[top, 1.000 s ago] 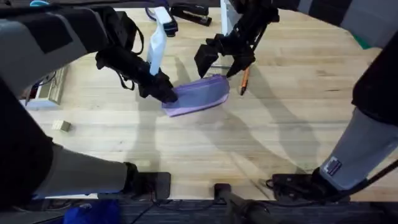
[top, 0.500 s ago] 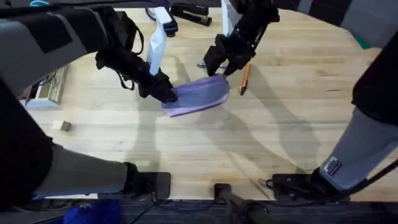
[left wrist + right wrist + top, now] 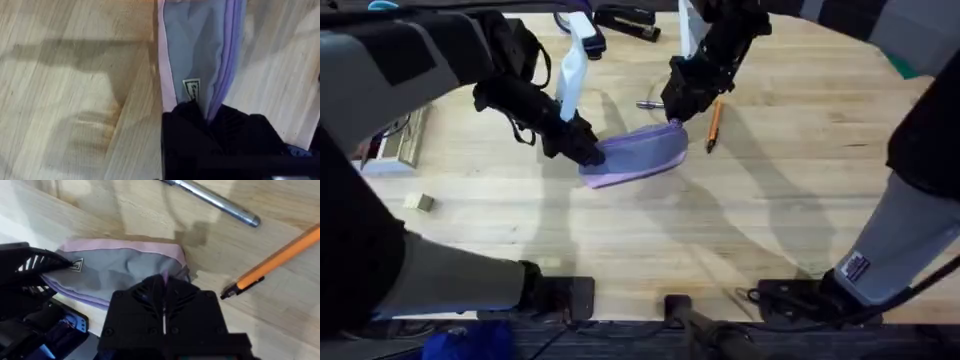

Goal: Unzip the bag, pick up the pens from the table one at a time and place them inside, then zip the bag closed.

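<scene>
Pincers clamp both ends of the pouch: unzipping in hand.
Overhead, left pincer (image 3: 588, 152) grips the lavender fabric pouch (image 3: 638, 155) on the pale plank worktop (image 3: 770, 200); right pincer (image 3: 674, 108) pinches its far end. Right wrist view: silver pen (image 3: 212, 200), orange pen (image 3: 275, 260) lie beside. Next, presumably, draw the zipper along.

Bag (image 3: 638, 155): the end under the left gripper (image 3: 582, 150) is hidden by its black fingers, only a corner of the opposite end by the right gripper (image 3: 672, 108). Zipper pull can't be made out (covered in both wrist views). Silver pen (image 3: 650, 104) beyond the bag is mostly covered by the right gripper. Label (image 3: 192, 90) on the bag too blurred to read.
</scene>
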`<state>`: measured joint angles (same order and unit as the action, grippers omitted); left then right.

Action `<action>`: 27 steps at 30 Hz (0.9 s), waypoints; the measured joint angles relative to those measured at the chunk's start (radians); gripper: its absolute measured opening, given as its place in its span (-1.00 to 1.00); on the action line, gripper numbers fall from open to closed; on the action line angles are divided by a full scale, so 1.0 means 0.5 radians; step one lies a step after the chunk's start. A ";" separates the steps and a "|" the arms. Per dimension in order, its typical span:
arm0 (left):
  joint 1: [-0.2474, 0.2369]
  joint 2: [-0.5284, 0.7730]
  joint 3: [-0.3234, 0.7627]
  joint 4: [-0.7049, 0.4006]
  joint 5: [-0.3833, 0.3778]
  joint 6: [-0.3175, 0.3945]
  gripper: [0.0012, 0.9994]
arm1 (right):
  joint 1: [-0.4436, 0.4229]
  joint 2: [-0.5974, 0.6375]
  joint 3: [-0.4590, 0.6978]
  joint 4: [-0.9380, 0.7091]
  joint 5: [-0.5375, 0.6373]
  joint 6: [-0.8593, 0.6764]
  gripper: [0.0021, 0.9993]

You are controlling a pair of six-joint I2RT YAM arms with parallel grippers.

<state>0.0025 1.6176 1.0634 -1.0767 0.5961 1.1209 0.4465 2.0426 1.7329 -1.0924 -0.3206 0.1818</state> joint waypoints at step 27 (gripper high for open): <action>0.000 0.000 0.000 0.006 0.000 -0.001 -0.92 | 0.011 -0.022 0.294 -0.164 0.031 0.000 -0.94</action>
<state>0.0025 1.6176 1.0634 -1.0737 0.5961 1.1206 0.4519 2.0316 1.8797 -1.1743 -0.3053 0.1818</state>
